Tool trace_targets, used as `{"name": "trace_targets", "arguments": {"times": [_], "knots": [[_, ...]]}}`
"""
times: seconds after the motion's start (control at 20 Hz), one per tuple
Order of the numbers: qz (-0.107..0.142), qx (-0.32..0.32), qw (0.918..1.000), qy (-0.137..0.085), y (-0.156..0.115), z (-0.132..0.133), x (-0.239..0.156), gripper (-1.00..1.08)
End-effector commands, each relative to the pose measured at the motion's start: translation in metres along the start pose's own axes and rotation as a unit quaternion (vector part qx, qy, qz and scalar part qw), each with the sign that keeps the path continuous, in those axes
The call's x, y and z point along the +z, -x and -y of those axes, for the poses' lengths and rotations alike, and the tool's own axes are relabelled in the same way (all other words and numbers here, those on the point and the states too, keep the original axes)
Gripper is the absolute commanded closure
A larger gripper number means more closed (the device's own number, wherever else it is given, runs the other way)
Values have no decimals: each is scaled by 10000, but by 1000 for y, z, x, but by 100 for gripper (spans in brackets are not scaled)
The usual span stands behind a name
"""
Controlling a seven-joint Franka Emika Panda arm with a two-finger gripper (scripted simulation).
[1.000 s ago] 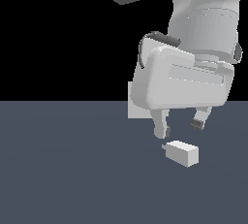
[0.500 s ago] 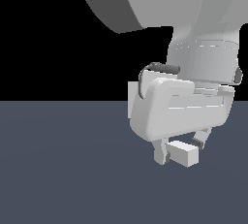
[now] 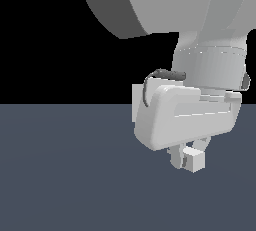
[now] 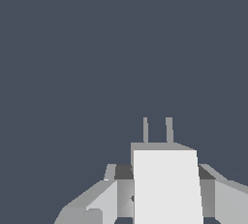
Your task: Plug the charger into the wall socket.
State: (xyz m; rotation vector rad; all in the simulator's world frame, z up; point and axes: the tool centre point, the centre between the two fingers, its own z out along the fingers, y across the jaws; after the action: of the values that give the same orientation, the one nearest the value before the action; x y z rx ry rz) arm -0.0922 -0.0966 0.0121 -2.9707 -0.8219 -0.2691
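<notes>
In the exterior view, the Panda arm fills the upper right of the exterior view, its bulky light-grey wrist housing hanging low over the dark slate floor [image 3: 65,175]; a thin dark cable [image 3: 155,77] loops along the top of the housing; below the housing the gripper [image 3: 189,156] reaches down, and the charger [image 3: 193,160], a small pale block, sits between its fingers, touching them; one finger [image 3: 175,157] shows on the exterior view's left of the block, the other is mostly hidden behind it; whether the block rests on the floor or is lifted just clear of it cannot be told from here; the wall socket can be partly seen in this view, as a pale flat panel behind the left side of the housing.

In the wrist view, the charger [image 4: 167,184] stands large between the two fingers [image 4: 123,189], which press against its sides, so the jaws are closed onto it at the block's width; two narrow grey prongs [image 4: 157,130] stick out from its far end, side by side, pointing away from the camera over bare dark floor [image 4: 97,48].
</notes>
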Motion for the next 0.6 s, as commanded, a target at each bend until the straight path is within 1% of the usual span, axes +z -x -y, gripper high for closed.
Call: {"name": "trace_targets", "arguments": {"times": [0.0, 0.3, 0.55], "knots": [[0, -1, 10000, -1, 0, 0, 0, 108], [-1, 29, 10000, 4, -1, 0, -1, 108], [-5, 199, 9998, 35, -5, 2, -5, 108]]}}
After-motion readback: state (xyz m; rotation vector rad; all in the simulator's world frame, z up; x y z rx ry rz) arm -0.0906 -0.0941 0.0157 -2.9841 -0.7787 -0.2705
